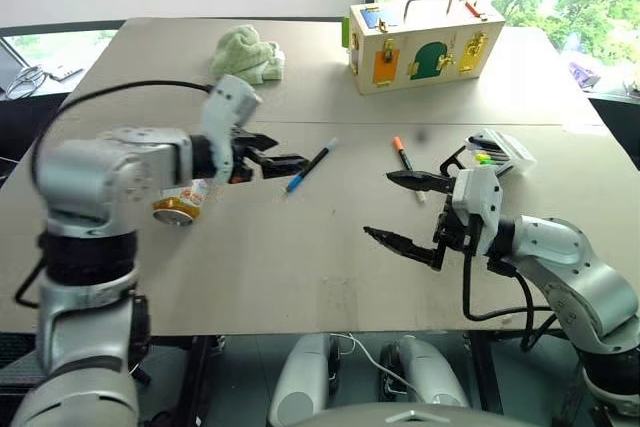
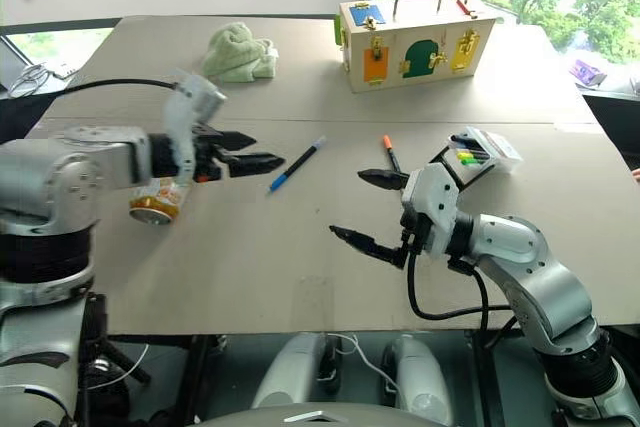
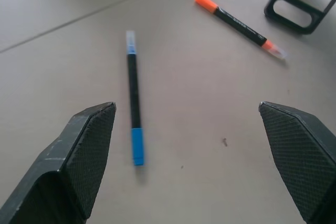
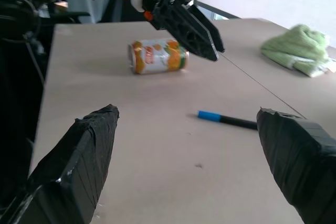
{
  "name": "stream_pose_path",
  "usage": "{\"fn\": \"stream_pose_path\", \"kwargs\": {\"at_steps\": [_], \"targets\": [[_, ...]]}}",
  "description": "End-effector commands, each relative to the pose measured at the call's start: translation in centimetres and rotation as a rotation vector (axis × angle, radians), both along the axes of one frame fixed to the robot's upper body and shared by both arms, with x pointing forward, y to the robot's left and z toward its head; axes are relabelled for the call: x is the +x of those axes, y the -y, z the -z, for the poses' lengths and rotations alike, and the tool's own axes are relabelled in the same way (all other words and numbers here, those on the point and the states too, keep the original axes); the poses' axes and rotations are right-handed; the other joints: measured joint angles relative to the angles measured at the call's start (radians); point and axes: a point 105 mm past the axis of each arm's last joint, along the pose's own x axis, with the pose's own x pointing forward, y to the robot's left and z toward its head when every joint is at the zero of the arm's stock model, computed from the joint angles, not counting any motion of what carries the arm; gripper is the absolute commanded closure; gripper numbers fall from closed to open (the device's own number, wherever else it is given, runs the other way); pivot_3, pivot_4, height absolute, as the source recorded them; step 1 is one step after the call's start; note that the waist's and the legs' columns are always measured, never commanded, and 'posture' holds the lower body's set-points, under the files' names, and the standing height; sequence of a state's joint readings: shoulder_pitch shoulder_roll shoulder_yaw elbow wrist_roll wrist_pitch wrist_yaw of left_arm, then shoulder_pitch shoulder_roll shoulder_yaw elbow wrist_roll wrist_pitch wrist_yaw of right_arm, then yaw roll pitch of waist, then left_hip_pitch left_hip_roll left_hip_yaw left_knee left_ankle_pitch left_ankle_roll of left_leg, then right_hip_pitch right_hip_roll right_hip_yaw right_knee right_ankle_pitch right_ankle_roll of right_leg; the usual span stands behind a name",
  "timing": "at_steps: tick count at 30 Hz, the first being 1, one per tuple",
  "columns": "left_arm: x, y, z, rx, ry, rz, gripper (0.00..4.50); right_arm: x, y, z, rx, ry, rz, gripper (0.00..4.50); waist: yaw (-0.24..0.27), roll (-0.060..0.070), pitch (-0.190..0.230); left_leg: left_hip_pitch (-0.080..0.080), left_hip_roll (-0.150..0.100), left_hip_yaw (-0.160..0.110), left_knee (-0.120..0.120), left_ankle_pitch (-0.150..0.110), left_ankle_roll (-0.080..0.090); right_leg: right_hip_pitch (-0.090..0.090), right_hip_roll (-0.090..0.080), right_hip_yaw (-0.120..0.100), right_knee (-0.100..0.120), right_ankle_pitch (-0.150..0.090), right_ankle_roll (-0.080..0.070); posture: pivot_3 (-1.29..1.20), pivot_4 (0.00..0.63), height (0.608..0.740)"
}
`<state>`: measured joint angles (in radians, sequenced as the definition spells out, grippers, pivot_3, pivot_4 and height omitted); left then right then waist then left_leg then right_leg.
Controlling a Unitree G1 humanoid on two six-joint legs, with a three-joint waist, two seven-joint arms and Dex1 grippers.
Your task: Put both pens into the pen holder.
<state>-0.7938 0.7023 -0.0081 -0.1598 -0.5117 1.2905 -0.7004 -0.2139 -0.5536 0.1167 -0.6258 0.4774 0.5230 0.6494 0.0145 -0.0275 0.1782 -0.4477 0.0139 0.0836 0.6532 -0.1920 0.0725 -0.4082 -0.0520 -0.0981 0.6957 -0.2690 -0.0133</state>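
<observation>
A black pen with a blue end [image 1: 311, 166] lies on the table near the middle, and just left of it my left gripper [image 1: 290, 154] hovers open and empty. In the left wrist view this pen [image 3: 134, 98] lies ahead of the spread fingers. A black pen with orange ends lies further right. The black pen holder [image 1: 495, 152], with a loop handle and clear cover, sits at the right and has green and yellow markers inside. My right gripper [image 1: 380, 205] stands open and empty, just in front of the orange-ended pen.
An orange drink can [image 1: 180, 202] lies on its side under my left forearm. A green cloth [image 1: 248, 55] and a pale wooden box with coloured doors [image 1: 425, 44] sit at the back. The table's front edge runs just below my right gripper.
</observation>
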Motion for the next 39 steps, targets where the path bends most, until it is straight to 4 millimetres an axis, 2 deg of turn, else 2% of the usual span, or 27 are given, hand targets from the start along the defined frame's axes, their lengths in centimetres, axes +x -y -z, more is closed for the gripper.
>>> {"fn": "stream_pose_path", "kwargs": {"at_steps": [1,5,6,9,12,16,21,23,26,31,32,33,38,39], "targets": [[0.5,1.7,-0.8,0.011,0.082,0.053,0.03,1.5,1.7,0.3,-0.035,-0.073,0.197,0.0,-0.001,0.0,0.0,0.0,0.0,0.001,0.0,0.0,0.0,0.0,0.0,0.001,0.0,0.0,0.0,0.0,0.15,0.74],[-0.5,2.9,-1.7,-0.169,0.249,0.128,0.03,3.5,1.4,0.5,-0.121,-0.146,0.332,0.0,-0.018,0.001,0.0,0.001,0.0,0.002,-0.001,0.0,0.0,-0.001,0.0,0.002,0.0,0.0,0.0,0.0,0.15,0.74],[-1.1,2.7,-1.4,-0.186,0.279,0.142,0.03,4.5,1.2,0.6,-0.132,-0.174,0.366,0.0,-0.025,0.002,0.0,0.002,0.001,0.003,-0.002,0.0,0.0,-0.001,0.0,0.004,0.0,0.0,0.0,0.0,0.15,0.74],[-2.2,1.2,0.5,-0.193,0.222,0.128,0.03,7.2,0.6,0.9,-0.084,-0.29,0.458,0.0,-0.03,0.001,0.0,0.002,0.001,0.003,-0.002,0.0,0.0,-0.001,0.001,0.003,0.0,0.0,0.0,0.0,0.15,0.74],[-3.5,-0.4,1.1,-0.195,0.24,0.119,0.03,9.4,-0.4,1.6,-0.076,-0.365,0.502,0.0,-0.025,0.002,0.0,0.002,0.001,0.003,-0.003,0.0,-0.001,-0.001,0.002,0.003,0.001,0.0,0.0,0.0,0.15,0.74],[-5.8,-1.3,0.1,-0.215,0.301,0.149,0.03,12.6,0.6,3.1,-0.208,-0.416,0.698,0.0,-0.023,0.002,0.0,0.0,-0.001,0.003,-0.002,0.0,-0.001,-0.002,0.0,0.002,-0.001,0.0,0.0,0.0,0.15,0.74],[-9.2,-1.8,-0.2,-0.208,0.342,0.221,0.03,15.1,1.3,3.6,-0.189,-0.542,0.77,0.0,-0.026,0.002,0.0,0.0,-0.002,0.002,-0.003,0.0,-0.001,-0.001,-0.001,0.001,-0.001,0.0,0.0,0.0,0.15,0.74],[-10.5,-2.0,-0.1,-0.18,0.37,0.229,0.0,15.5,1.1,4.2,-0.217,-0.613,0.729,0.63,-0.023,0.002,0.0,0.0,-0.002,0.002,-0.003,0.0,-0.001,-0.001,-0.001,0.001,-0.001,0.0,0.0,0.0,0.15,0.74],[-11.2,-2.2,-0.1,-0.173,0.405,0.208,0.0,15.5,0.5,5.1,-0.263,-0.684,0.665,1.45,-0.041,0.003,0.0,0.001,-0.002,0.003,-0.004,0.0,-0.001,-0.001,0.0,0.003,0.0,0.0,0.0,0.0,0.15,0.74],[-11.6,-2.4,0.7,-0.156,0.405,0.172,0.0,15.7,-0.1,5.6,-0.342,-0.679,0.6,3.77,-0.048,0.004,-0.001,0.003,-0.001,0.002,-0.004,0.0,0.0,-0.001,0.0,0.002,0.0,0.0,0.0,0.0,0.15,0.74],[-11.6,-2.3,0.8,-0.159,0.406,0.168,0.0,15.8,-0.1,5.5,-0.352,-0.668,0.592,4.19,-0.05,0.004,-0.001,0.003,-0.001,0.002,-0.004,0.0,0.0,-0.001,0.0,0.002,0.0,0.0,0.0,0.0,0.15,0.74],[-11.6,-2.2,0.9,-0.164,0.407,0.164,0.0,15.8,-0.1,5.5,-0.363,-0.655,0.586,4.43,-0.05,0.004,-0.001,0.003,-0.001,0.002,-0.004,0.0,0.0,0.0,0.0,0.003,0.0,0.0,0.0,0.0,0.15,0.74],[-11.4,-1.9,1.2,-0.166,0.404,0.16,0.0,15.1,-0.1,5.4,-0.4,-0.64,0.528,4.43,-0.049,0.004,-0.001,0.003,-0.001,0.002,-0.004,0.0,0.0,0.0,0.0,0.003,0.0,0.0,0.0,0.0,0.15,0.74],[-11.3,-1.9,1.2,-0.164,0.402,0.16,0.0,14.6,-0.1,5.2,-0.409,-0.655,0.486,4.02,-0.048,0.004,-0.001,0.003,-0.001,0.002,-0.004,0.0,0.0,0.0,0.0,0.003,0.0,0.0,0.0,0.0,0.15,0.74]]}}
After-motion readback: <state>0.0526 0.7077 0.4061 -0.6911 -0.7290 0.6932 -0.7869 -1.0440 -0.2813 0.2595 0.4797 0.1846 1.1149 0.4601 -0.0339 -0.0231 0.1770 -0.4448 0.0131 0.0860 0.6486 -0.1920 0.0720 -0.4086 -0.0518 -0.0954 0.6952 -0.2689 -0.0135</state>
